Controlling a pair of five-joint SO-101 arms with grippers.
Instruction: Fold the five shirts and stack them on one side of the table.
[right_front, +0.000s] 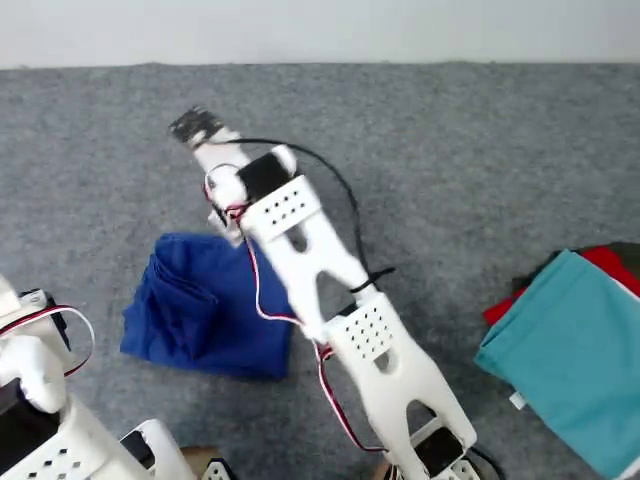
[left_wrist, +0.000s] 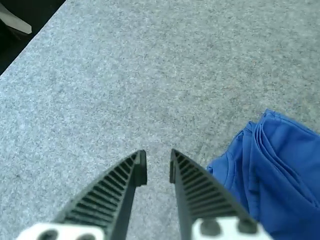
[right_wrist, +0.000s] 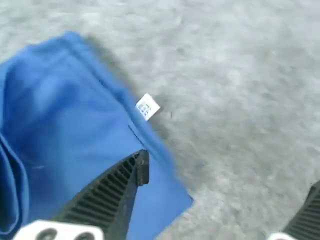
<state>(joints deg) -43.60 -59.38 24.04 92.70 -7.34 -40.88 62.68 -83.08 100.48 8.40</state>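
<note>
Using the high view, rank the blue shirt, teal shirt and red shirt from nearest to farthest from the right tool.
1. The blue shirt, left of centre, lies right by the right tool.
2. The teal shirt and the red shirt beneath it are stacked at the far right edge. They are too close to call.

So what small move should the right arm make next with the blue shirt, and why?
Probably lower the open right gripper onto the edge of the blue shirt and close on it. The shirt looks folded but lies apart from the stack of shirts at the table's side, so it likely needs carrying there.
</note>
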